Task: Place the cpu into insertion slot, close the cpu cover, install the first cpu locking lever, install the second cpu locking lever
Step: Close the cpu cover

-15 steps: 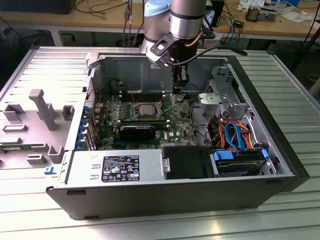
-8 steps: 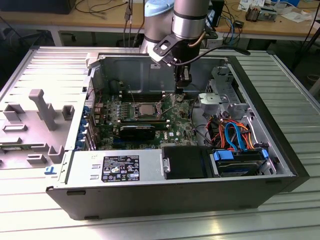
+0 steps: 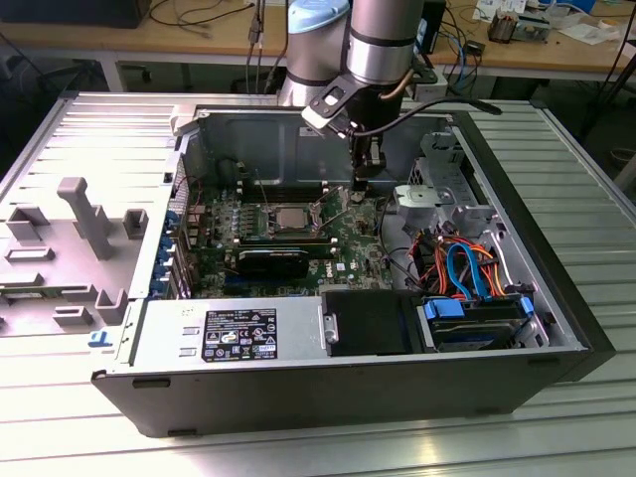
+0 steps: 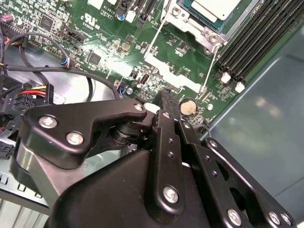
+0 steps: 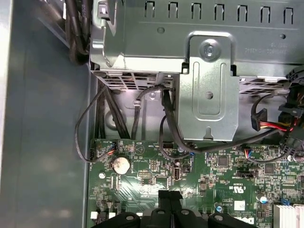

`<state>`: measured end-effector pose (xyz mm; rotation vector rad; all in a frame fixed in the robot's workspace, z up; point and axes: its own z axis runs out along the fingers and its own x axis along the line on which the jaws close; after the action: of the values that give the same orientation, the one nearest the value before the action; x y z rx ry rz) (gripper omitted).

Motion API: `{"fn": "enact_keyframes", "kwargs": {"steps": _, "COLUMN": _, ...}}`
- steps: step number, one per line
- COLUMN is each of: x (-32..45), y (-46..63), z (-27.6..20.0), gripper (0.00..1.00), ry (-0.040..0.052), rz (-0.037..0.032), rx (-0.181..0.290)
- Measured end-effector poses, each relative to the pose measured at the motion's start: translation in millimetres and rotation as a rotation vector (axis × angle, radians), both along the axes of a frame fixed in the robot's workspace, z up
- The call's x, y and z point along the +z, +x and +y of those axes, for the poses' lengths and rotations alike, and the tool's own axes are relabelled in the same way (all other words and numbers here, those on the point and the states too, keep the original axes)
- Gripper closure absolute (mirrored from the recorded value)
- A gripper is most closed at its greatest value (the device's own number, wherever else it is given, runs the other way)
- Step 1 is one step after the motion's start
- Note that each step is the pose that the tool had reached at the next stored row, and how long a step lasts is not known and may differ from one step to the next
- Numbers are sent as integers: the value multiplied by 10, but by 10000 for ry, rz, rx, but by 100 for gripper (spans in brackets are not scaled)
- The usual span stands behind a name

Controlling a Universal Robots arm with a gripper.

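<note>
The cpu (image 3: 289, 216) (image 4: 219, 6) lies flat in the insertion slot (image 3: 266, 220) on the green motherboard (image 3: 343, 243). The silver cpu cover (image 4: 203, 29) frames the chip and looks lowered onto it. Two thin wire locking levers (image 4: 158, 29) (image 4: 209, 66) stand out from the socket's corner. My gripper (image 3: 361, 187) (image 4: 164, 96) (image 5: 170, 194) hovers over the board to the exterior view's right of the socket, near a coin battery (image 4: 188, 107) (image 5: 120, 165). Its black fingers are shut together with nothing between them.
A metal drive cage (image 3: 439, 189) (image 5: 206, 85) with cable bundles (image 3: 467, 260) stands at the exterior view's right of the gripper. Black memory slots (image 4: 251, 35) run beside the socket. A power supply (image 3: 229, 333) and a blue-framed drive (image 3: 475, 320) line the case front. Grey fixtures (image 3: 84, 214) sit outside.
</note>
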<state>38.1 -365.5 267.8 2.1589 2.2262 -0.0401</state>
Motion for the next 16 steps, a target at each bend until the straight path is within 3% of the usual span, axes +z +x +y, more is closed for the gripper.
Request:
{"fn": "enact_keyframes", "kwargs": {"steps": 9, "x": -134, "y": 3, "z": -17, "gripper": 89, "ry": 0, "rz": 19, "rx": 0}}
{"fn": "enact_keyframes", "kwargs": {"steps": 16, "x": -172, "y": 3, "z": -17, "gripper": 89, "ry": 2, "rz": 19, "rx": 0}}
